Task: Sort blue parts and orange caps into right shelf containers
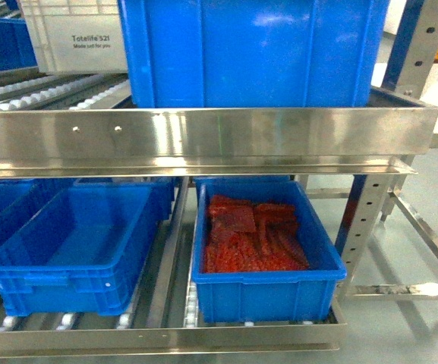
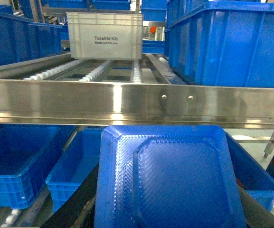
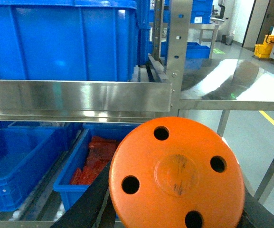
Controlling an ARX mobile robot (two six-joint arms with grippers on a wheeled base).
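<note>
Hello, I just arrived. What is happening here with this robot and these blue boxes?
The robot faces a steel roller shelf and is sorting parts into its lower bins. The left wrist view is filled by a blue part, and the right wrist view by an orange cap with four holes; each appears to be carried by its arm, though the fingers are hidden. On the lower level, the right bin already holds orange-red pieces, while the left bin looks empty. Nothing has been dropped in yet.
</note>
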